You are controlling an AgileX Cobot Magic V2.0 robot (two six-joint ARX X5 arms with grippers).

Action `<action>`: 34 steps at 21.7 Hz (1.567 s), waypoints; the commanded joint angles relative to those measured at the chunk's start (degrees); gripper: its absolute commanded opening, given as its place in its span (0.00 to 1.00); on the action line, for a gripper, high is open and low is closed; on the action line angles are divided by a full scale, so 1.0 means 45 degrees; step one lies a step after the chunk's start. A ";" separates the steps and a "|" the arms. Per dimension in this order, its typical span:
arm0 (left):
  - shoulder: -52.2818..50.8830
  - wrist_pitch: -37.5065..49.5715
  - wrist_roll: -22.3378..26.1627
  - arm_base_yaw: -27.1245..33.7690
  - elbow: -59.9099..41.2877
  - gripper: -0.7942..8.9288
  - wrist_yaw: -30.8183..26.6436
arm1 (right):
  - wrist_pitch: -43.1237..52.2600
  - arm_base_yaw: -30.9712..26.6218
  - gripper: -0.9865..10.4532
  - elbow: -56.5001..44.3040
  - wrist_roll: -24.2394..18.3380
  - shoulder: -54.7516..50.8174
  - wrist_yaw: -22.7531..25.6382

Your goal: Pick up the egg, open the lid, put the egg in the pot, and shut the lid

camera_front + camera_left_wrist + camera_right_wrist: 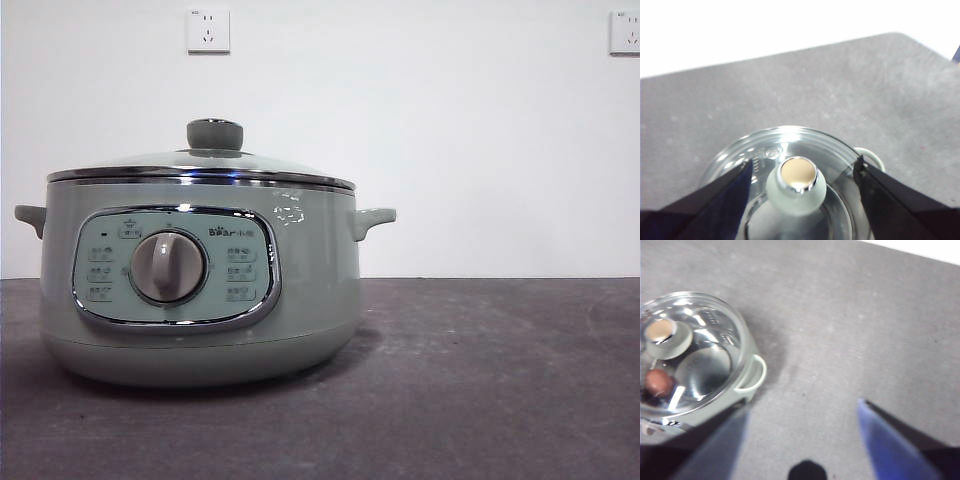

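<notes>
On the dark grey, matte table (480, 380) sits the round sage-green pot (200, 300), closed by its domed glass lid (200, 165). Through the glass, the small reddish-brown egg (659, 382) lies inside. Above, the left gripper (802, 172) hangs spread wide, empty, either side of the knob (796, 185). Beside the pot, the right gripper (802, 410) is also wide open, holding nothing. Two white sockets (208, 31) dot the wall.

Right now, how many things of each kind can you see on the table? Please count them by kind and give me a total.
Electric cooker pot: 1
Glass lid, closed on the pot: 1
Egg, seen through the lid inside the pot: 1
Total: 3
</notes>
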 commanded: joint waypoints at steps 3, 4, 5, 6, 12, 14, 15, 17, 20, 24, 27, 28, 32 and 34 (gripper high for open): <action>-0.1841 -0.1554 0.1098 -0.0029 -0.0068 0.07 -0.0073 | 0.2283 0.0029 0.09 -0.3920 0.0165 -0.2011 -0.0015; -0.2108 -0.1904 0.1098 -0.0034 -0.0078 0.07 -0.0398 | 0.2895 0.0039 0.07 -0.4789 0.0165 -0.2477 -0.0015; -0.2346 -0.2351 0.1103 -0.0034 -0.0083 0.07 -0.0971 | 0.3740 0.0092 0.08 -0.5882 0.0165 -0.3084 -0.0010; -0.2560 -0.2662 0.1103 -0.0039 -0.0092 0.07 -0.1375 | 0.4488 0.0117 0.08 -0.6790 0.0170 -0.3614 -0.0010; -0.5051 -0.2322 0.1093 -0.0209 -0.2157 0.07 -0.1671 | 0.8349 0.0238 0.08 -1.1395 0.0296 -0.6849 0.0000; -0.5474 -0.2424 0.0627 -0.0214 -0.2531 0.08 -0.1574 | 0.8262 0.0233 0.08 -1.1487 0.0301 -0.6985 0.0000; -0.5474 -0.2628 0.0306 -0.0209 -0.2526 0.08 -0.1608 | 0.8257 0.0233 0.09 -1.1487 0.0330 -0.6985 0.0000; -0.5387 -0.3002 0.0345 -0.0209 -0.2526 0.08 -0.1661 | 0.8223 0.0238 0.09 -1.1487 0.0359 -0.6985 -0.0010; -0.5110 -0.3225 0.0340 -0.0209 -0.2526 0.08 -0.1647 | 0.8204 0.0238 0.09 -1.1487 0.0359 -0.6965 -0.0015; -0.4794 -0.3240 0.0340 -0.0209 -0.2526 0.08 -0.1647 | 0.8208 0.0233 0.09 -1.1482 0.0359 -0.6970 -0.0010; -0.4585 -0.3245 0.0340 -0.0209 -0.2526 0.08 -0.1647 | 0.8204 0.0233 0.09 -1.1482 0.0359 -0.6970 -0.0010; -0.4561 -0.3298 0.0427 -0.0233 -0.2526 0.08 -0.1642 | 0.8208 0.0233 0.09 -1.1482 0.0359 -0.6965 -0.0015; -0.5022 -0.3381 0.1389 0.0180 -0.2535 0.08 -0.1676 | 0.8204 0.0233 0.09 -1.1482 0.0359 -0.6965 -0.0010; -0.5469 -0.3143 0.1452 0.0661 -0.2696 0.08 -0.1588 | 0.8208 0.0233 0.09 -1.1482 0.0359 -0.6970 -0.0010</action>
